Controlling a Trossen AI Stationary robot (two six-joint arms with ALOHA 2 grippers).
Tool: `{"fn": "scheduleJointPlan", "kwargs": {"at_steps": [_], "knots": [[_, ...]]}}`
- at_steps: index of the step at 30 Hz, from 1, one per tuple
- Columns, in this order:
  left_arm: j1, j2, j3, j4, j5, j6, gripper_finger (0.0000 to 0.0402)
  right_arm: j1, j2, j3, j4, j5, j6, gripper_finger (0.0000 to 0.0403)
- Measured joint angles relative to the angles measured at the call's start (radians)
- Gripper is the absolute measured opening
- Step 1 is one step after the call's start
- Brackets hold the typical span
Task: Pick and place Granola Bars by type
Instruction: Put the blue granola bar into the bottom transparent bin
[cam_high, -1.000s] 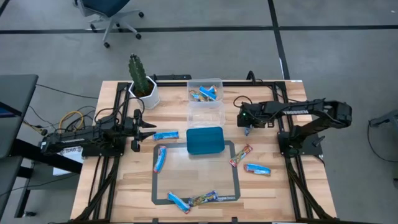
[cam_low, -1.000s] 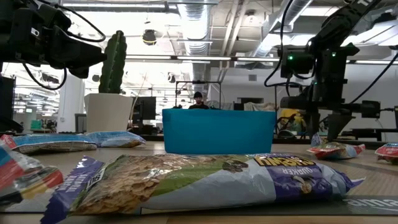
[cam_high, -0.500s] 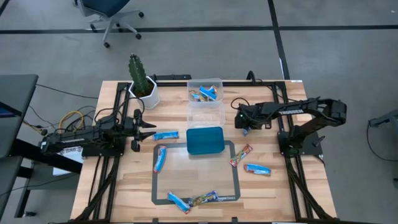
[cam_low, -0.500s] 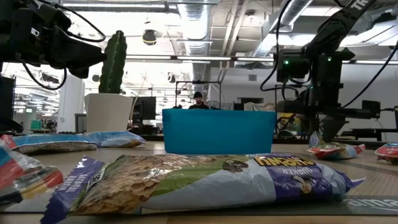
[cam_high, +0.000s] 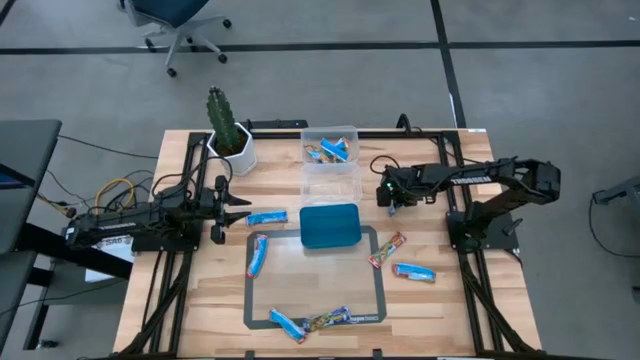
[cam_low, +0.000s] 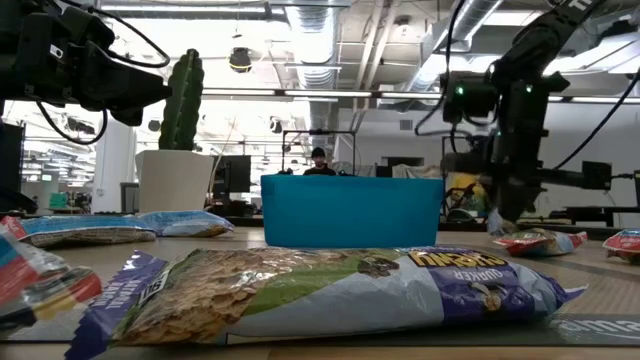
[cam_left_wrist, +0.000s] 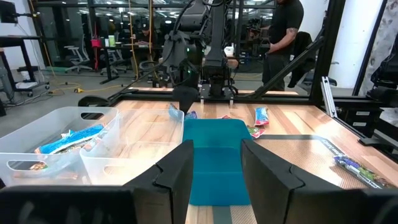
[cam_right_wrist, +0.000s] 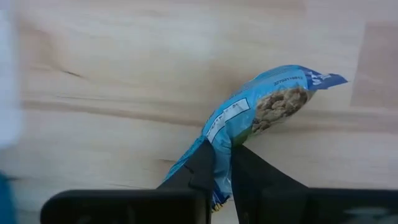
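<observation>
While the right arm works at centre-right of the high view, the scene reads as follows.

Table: wooden top (cam_high: 200, 300), framed by dark rails, with a grey taped rectangle (cam_high: 378, 275) in its lower middle.
Teal tray: teal tray (cam_high: 330, 226) sits at the top edge of the taped rectangle, at frame centre.
Clear bins: two clear bins stacked up-frame of the tray; the far bin (cam_high: 330, 147) holds a few bars, the near bin (cam_high: 331, 181) looks bare.
Cactus: potted cactus (cam_high: 229, 132) at the table's upper left.
In the way: the near bin's wall and the tray's corner lie just left of the right gripper; nothing covers the bar it grips.
Right gripper: right gripper (cam_high: 396, 203) is just right of the near bin, fingers pinched on a blue-wrapped bar.
Held bar: held blue bar (cam_right_wrist: 261, 115) has one end squeezed between the fingertips (cam_right_wrist: 202, 165); its other end juts away over bare wood.
Left gripper: left gripper (cam_high: 243, 207) waits at centre-left, fingers partly spread, gripping nothing.
Nearest loose bar: blue bar (cam_high: 267, 217) lies just beside the left fingertips, apart from them.
Other granola bars: one blue bar (cam_high: 258, 256) on the tape's left edge; red bar (cam_high: 388, 249) on its right edge; another blue bar (cam_high: 413, 271) right of that; a cluster (cam_high: 310, 322) along the bottom edge.
Background: a person (cam_left_wrist: 283, 31) stands beyond the table in the left wrist view.
</observation>
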Motion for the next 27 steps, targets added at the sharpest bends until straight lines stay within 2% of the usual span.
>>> {"fn": "scheduleJointPlan", "kwargs": {"at_steps": [7,17,22,27], "knots": [[0.0,0.0,0.0,0.0,0.0,0.0,0.0126,-0.03,-0.092,0.087,-0.024,0.096,-0.103,0.003],[0.0,0.0,0.0,0.0,0.0,0.0,0.0126,-0.024,-0.135,0.296,0.001,0.116,-0.524,0.0027],[0.0,0.0,0.0,0.0,0.0,0.0,0.0126,0.014,-0.065,0.409,-0.019,0.098,-0.766,0.0031],[0.0,0.0,0.0,0.0,0.0,0.0,0.0126,0.043,0.051,0.528,-0.015,0.027,-0.988,0.0027]]}}
